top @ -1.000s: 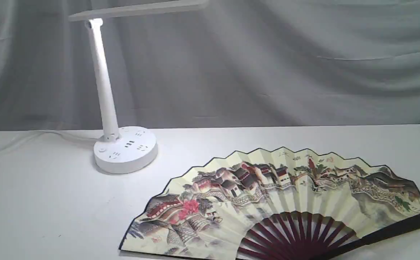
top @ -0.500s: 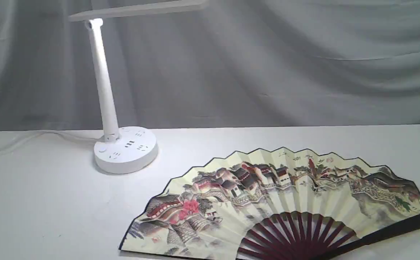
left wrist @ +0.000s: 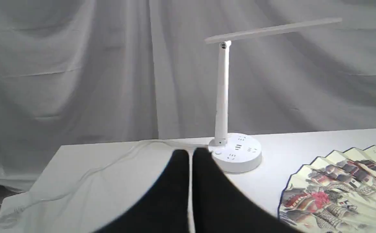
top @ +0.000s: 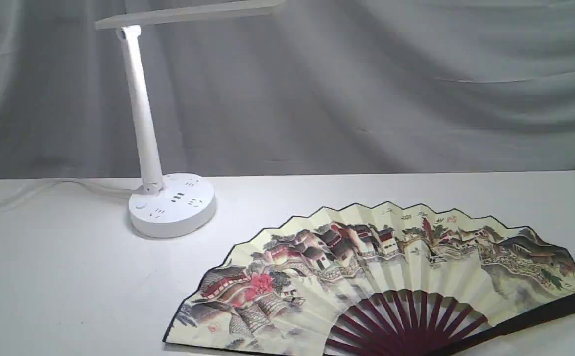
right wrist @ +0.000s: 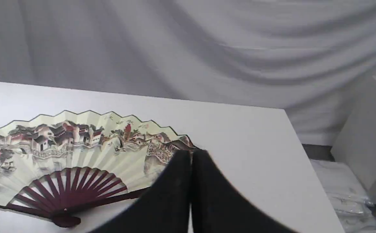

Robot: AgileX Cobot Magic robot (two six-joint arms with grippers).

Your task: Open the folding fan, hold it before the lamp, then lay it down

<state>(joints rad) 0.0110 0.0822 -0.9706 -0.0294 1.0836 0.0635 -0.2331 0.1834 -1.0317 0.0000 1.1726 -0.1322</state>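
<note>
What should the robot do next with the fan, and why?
Probably nothing more than parking both arms: the folding fan lies spread open flat on the table, apart from the lamp, and the left gripper and right gripper are shut, holding nothing.

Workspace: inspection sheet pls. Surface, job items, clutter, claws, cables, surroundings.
Surface: white table, carrying the lamp and fan.
Job's things: fan fully open, flat, painted side up; lamp upright, apart from the fan.
Clutter: nothing seen.
Grippers: left claw and right claw shut, holding nothing.
Cables: white cord runs from the lamp base across the table.
Surroundings: grey drape behind.
</note>
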